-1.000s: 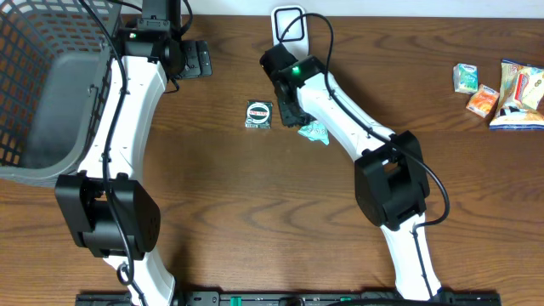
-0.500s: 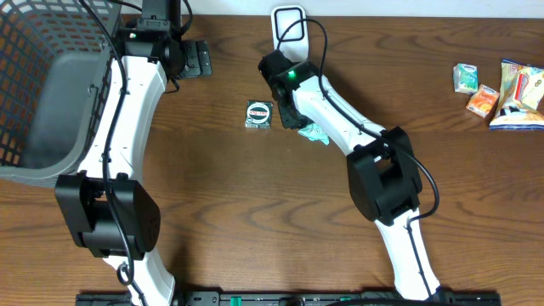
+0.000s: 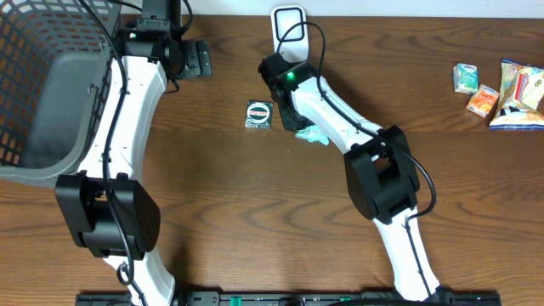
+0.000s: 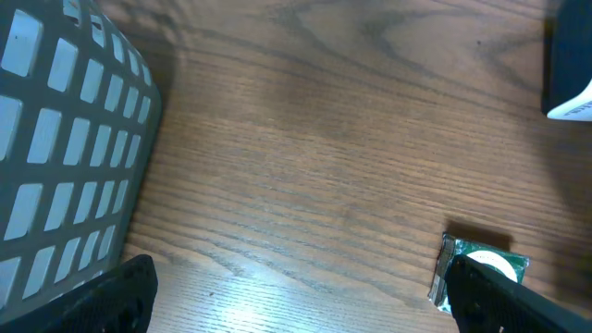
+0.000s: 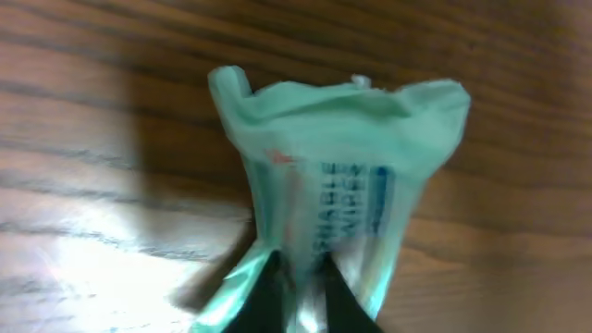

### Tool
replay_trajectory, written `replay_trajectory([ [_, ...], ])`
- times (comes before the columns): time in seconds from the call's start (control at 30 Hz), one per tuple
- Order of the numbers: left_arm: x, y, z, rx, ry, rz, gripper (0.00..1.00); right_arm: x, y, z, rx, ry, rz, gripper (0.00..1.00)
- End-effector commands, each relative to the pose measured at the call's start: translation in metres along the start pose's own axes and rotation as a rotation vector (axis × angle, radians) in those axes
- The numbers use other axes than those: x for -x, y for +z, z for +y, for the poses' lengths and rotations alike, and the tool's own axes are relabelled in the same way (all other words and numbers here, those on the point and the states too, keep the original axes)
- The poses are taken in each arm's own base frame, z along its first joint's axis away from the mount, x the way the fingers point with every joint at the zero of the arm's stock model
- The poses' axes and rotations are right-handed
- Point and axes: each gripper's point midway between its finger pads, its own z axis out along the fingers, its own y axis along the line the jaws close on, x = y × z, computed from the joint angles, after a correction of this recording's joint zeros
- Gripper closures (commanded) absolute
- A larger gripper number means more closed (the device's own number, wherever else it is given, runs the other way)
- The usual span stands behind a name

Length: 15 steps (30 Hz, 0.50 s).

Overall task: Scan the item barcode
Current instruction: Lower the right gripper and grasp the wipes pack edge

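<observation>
Green packet point(image 5: 344, 157) between tips of right pincer point(image 5: 298, 289)

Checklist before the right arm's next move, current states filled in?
1. Right fingers shut on green wipes packet: ok, pinching one end.
2. Packet lifted off the table: cannot tell; wood shows close behind it.
3. Barcode facing out: cannot tell; only printed text shows.
4. Round-labelled packet clear of the grip: ok, it lies apart to the side.
5. Left fingers open and empty: ok, beside the basket.
</observation>
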Motion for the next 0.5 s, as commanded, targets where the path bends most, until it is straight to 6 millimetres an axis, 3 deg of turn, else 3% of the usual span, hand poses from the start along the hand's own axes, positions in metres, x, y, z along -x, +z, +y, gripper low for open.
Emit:
replay_trajectory([
  [0.0, 0.007, -0.012, 0.001, 0.002, -0.019, -0.031, 0.02, -0.014, 0.019, 0.013, 0.042, -0.010, 0.070, 0.99],
  [0.17, 0.007, -0.012, 0.001, 0.002, -0.019, -0.031, 0.02, -0.010, -0.001, 0.017, 0.167, 0.032, 0.092, 0.99],
  [0.33, 0.007, -0.012, 0.001, 0.002, -0.019, -0.031, 0.02, 0.010, -0.044, 0.003, 0.404, 0.087, 0.061, 0.99],
  [0.47, 0.007, -0.012, 0.001, 0.002, -0.019, -0.031, 0.02, 0.014, -0.066, 0.002, 0.643, 0.076, 0.071, 0.99],
])
